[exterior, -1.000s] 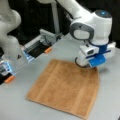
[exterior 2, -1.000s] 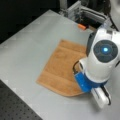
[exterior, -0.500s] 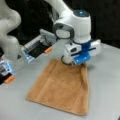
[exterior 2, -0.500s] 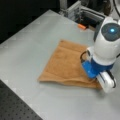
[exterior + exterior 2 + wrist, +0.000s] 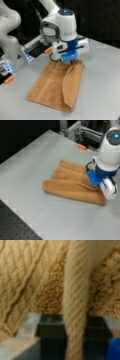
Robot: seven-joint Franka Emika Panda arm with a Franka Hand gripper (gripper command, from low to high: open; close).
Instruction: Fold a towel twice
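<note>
towel [image 5: 53, 86] lies on the grey table [image 5: 100, 82], and it has changed shape over the last second: it was spread as one flat, roughly square sheet, and now one side strip has been drawn up and over the rest, so a long raised flap [image 5: 71, 82] runs along the towel's right side in a front view. the gripper [image 5: 70, 60] has travelled with it, from beyond the towel's far right corner to a spot directly above the towel's far edge. that reads as the first of the two folds being under way and not yet laid flat (the flap stands in a loose curl, its edge clear of the layer beneath).

in a front view the towel [image 5: 71, 183] shows as a narrower orange-brown band with a rounded ridge along the side nearest the camera, and the gripper [image 5: 95, 185] sits low at the towel's right end, touching or just over the cloth.

the wrist view is filled with fuzzy tan terry; a paler ribbed strip [image 5: 75, 305] of the towel hangs straight down between the dark fingers [image 5: 51, 340], so the gripper appears clamped on that edge of the cloth.

beyond the towel's far left corner stands a second white arm [image 5: 10, 32], with small orange parts [image 5: 10, 79] on its gripper.
</note>
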